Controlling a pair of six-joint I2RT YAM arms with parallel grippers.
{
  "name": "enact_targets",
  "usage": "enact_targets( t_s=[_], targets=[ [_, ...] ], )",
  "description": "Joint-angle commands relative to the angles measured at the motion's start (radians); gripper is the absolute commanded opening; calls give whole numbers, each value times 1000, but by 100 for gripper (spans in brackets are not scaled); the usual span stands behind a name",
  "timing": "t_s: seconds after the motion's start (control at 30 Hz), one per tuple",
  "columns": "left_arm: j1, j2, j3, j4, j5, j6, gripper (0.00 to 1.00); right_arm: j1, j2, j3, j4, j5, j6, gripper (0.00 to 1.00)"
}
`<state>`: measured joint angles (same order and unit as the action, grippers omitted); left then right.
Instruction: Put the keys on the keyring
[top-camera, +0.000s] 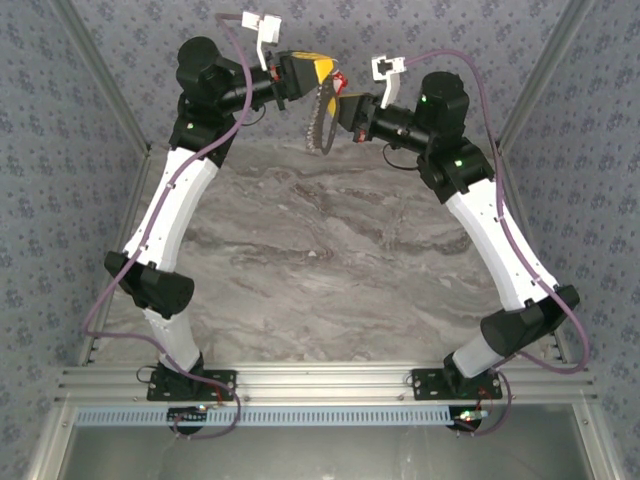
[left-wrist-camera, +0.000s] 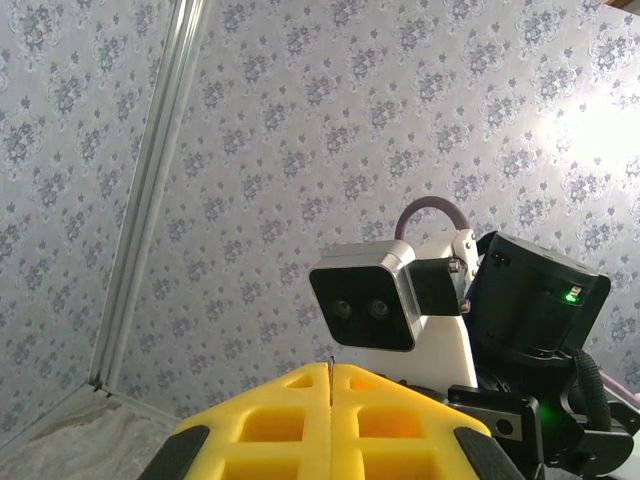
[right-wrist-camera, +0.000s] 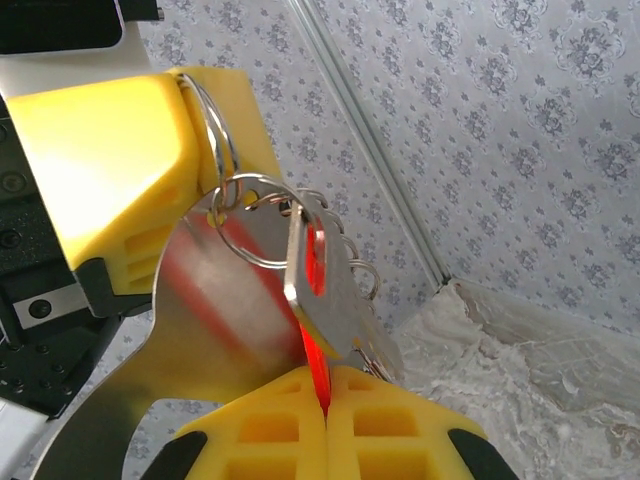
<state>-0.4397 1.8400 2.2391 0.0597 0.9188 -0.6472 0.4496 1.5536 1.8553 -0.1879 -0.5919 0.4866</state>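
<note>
The right gripper (right-wrist-camera: 327, 400) is pressed shut on the red key (right-wrist-camera: 316, 352), which is seen edge-on and half hidden by a silver tag (right-wrist-camera: 200, 300). The keyring (right-wrist-camera: 217, 125) is pinched in the closed left gripper (left-wrist-camera: 331, 385), where its wire is barely made out.

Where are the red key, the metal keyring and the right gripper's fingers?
red key (right-wrist-camera: 318, 368), right wrist view, red edge above the fingers.
keyring (right-wrist-camera: 245, 258), right wrist view, lower arc of wire.
right gripper's fingers (right-wrist-camera: 390, 418), right wrist view, yellow finger face.
</note>
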Motion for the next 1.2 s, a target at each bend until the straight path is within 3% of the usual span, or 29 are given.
enact_targets(
  t_s=[0.0,0.37,0.9,0.97,1.0,1.07,1.17],
  targets=[
    [-2,-10,5,86,-1,-27,0,-6,17,36,6,-18,17,0],
    [-3,-19,-51,164,-13,-72,0,21,93,96,40,-97,65,0],
    [-2,-12,-52,180,-24,-77,0,22,120,121,-78,-293,29,0],
    [-2,-12,-50,181,-22,-77,0,-2,83,66,-75,-285,35,27],
    [-1,-10,-51,180,-21,-77,0,-25,55,23,-46,-280,51,37],
    [-2,-10,-49,181,-20,-77,0,-87,8,-68,45,-289,128,43],
    [-2,-8,-45,183,-18,-79,0,-199,-50,-196,222,-312,290,43]
  ],
)
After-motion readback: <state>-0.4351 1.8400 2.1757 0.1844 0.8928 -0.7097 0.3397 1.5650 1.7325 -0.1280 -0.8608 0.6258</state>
